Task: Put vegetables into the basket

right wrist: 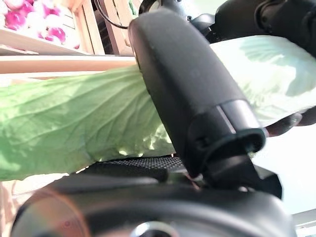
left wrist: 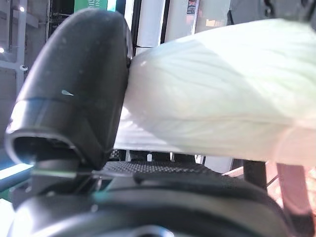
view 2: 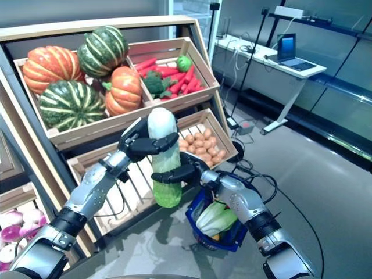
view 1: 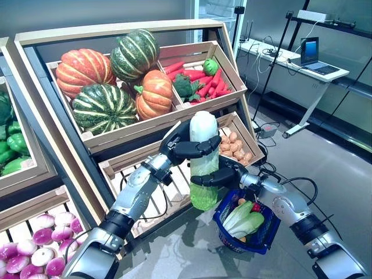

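- The left hand [view 1: 185, 145] wraps its fingers and thumb around the white top part of a long cabbage [view 1: 203, 165].
- The right hand [view 1: 216, 176] is still open around the green lower part of the same cabbage, so only the left hand holds it.
- The cabbage stands upright in the air, in front of the wooden shelf [view 1: 116, 30], just beside and a bit above the blue basket [view 1: 224, 232].
- The basket hangs low under the right arm; what holds it up is hidden.
- More leafy greens [view 1: 244, 220] already lie in the basket, with a bit of something red that is too small to make out.
- In both wrist views the dark thumb and the cabbage fill almost everything, so little else shows there.
- The top crate holds orange and striped green pumpkins [view 1: 110, 81].
- Next to them lie red carrots [view 1: 203, 81] with some green vegetables.
- The lower crate behind the cabbage holds small brown potatoes [view 1: 235, 148]; the cabbage hides part of them.
- Purple and white turnips [view 1: 35, 244] sit low at the left, cut off by the edge.
- Green peppers [view 1: 9, 145] at the far left are cut off too.
- The floor [view 1: 325, 157] is grey and shiny.
- A white desk [view 1: 290, 61] with an open laptop [view 1: 311, 55] stands behind, well apart from the shelf.
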